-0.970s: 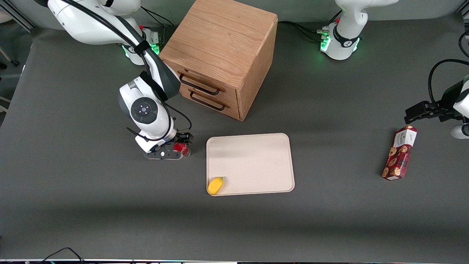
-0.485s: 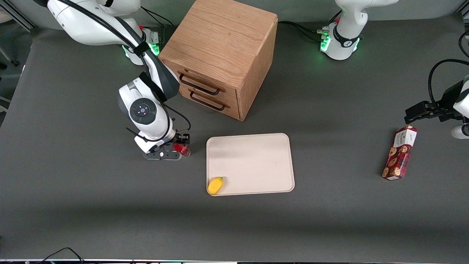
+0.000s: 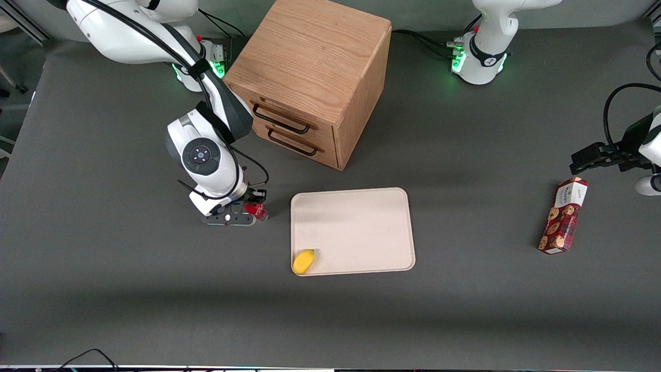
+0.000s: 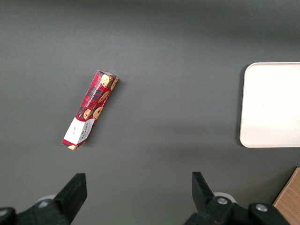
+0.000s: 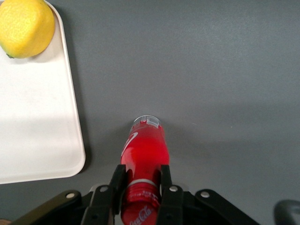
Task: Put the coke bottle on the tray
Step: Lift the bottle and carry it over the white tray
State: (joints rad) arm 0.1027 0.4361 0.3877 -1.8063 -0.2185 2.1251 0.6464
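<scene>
The coke bottle [image 3: 255, 209] is a small red bottle with a red cap, standing upright just beside the tray's edge, on the working arm's side. My gripper [image 3: 247, 212] is low over the table and shut on it. In the right wrist view the gripper [image 5: 140, 177] has both black fingers [image 5: 117, 180] pressed on the neck of the coke bottle [image 5: 144, 150], by the cap, and the clear base points away from the wrist. The cream-beige tray [image 3: 356, 222] lies flat, and the tray's rim [image 5: 77, 140] runs close alongside the bottle.
A yellow fruit [image 3: 303, 261] sits on the tray's corner nearest the front camera, and the fruit [image 5: 26, 26] also shows from the wrist. A wooden drawer cabinet [image 3: 310, 77] stands farther from the camera than the tray. A cookie box [image 3: 564, 215] lies toward the parked arm's end.
The wrist and the held bottle have not moved across the table. The gripper was open before and has just closed on the bottle.
</scene>
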